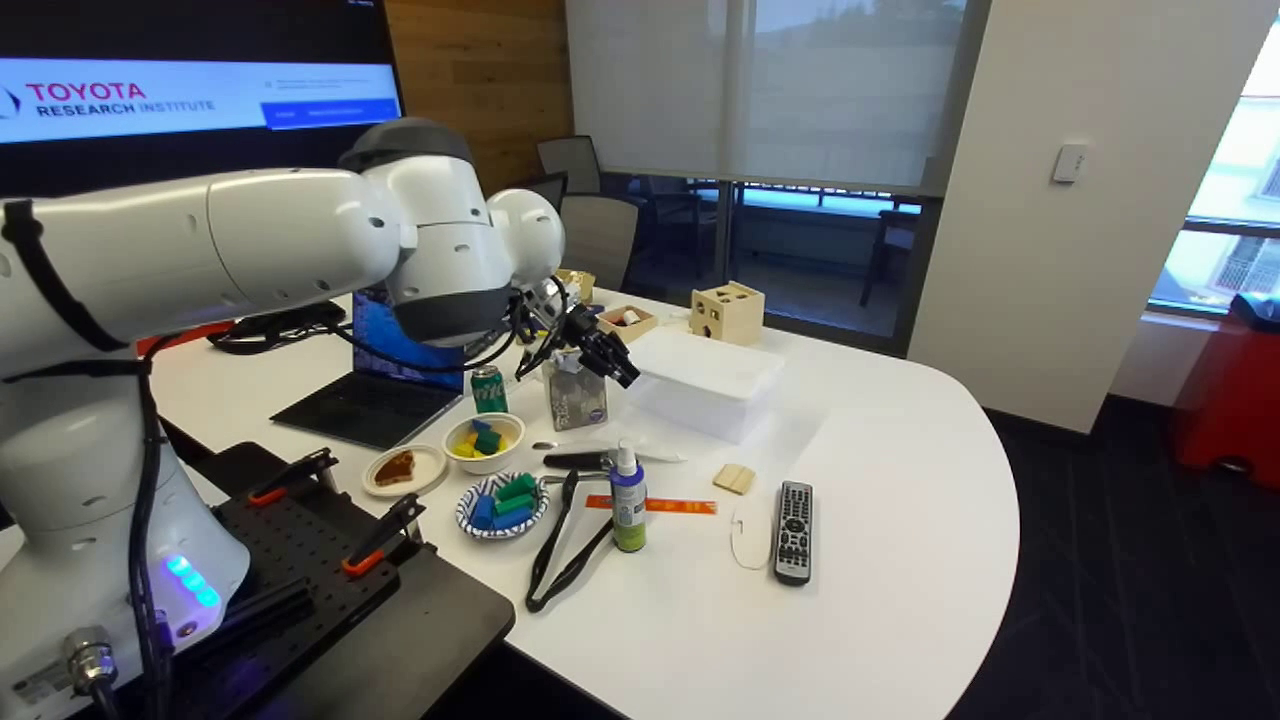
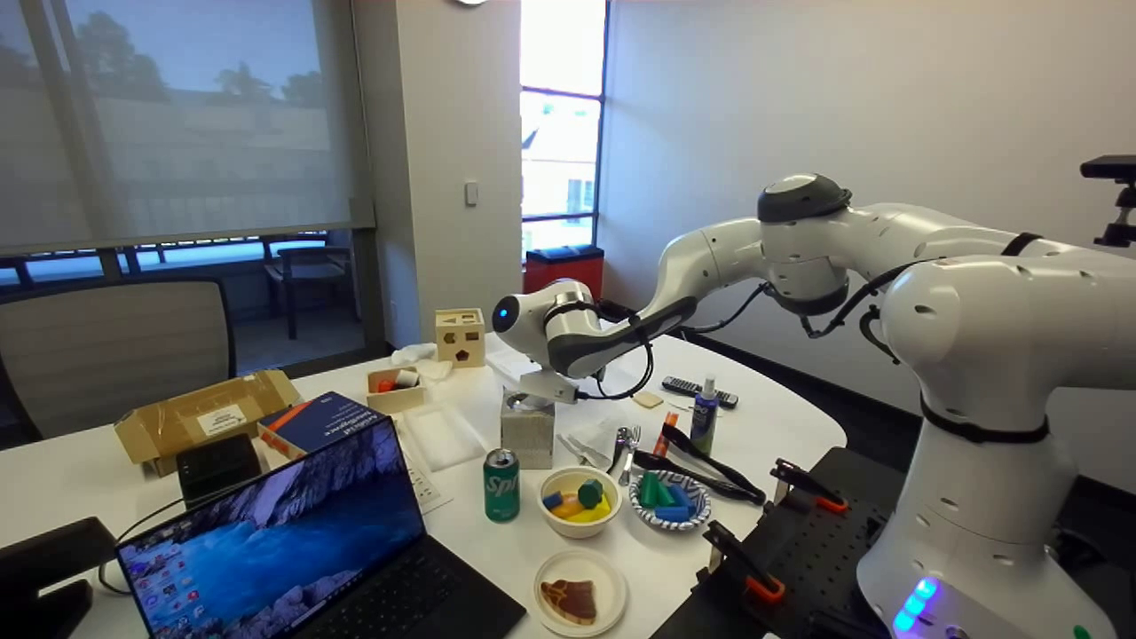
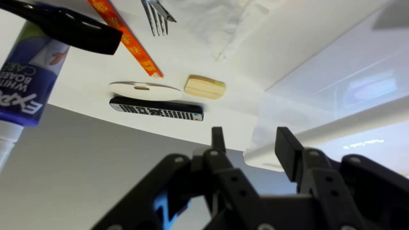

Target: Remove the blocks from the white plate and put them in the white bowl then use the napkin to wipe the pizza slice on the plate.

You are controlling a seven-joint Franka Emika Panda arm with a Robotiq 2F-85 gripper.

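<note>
The white plate [image 1: 432, 464] holds a brown pizza slice [image 2: 569, 602] and no blocks. The white bowl [image 2: 581, 530] beside it holds yellow, green and blue blocks [image 1: 487, 442]. My gripper [image 1: 626, 374] is in the air near the tissue box [image 1: 577, 397], away from the plate and bowl. In the wrist view its fingers [image 3: 250, 137] are apart with nothing between them. In an exterior view the fingers are hidden behind the wrist, above the tissue box [image 2: 527, 437]. I cannot make out a separate napkin.
A patterned bowl [image 1: 500, 535] holds blue and green blocks. A Sprite can [image 2: 501, 485] and laptop [image 1: 380, 400] stand near the white bowl. Black tongs [image 1: 545, 585], a spray bottle [image 1: 628, 500] and a remote [image 3: 156, 110] lie or stand nearby. A lidded white box [image 1: 705, 375] is beside the gripper.
</note>
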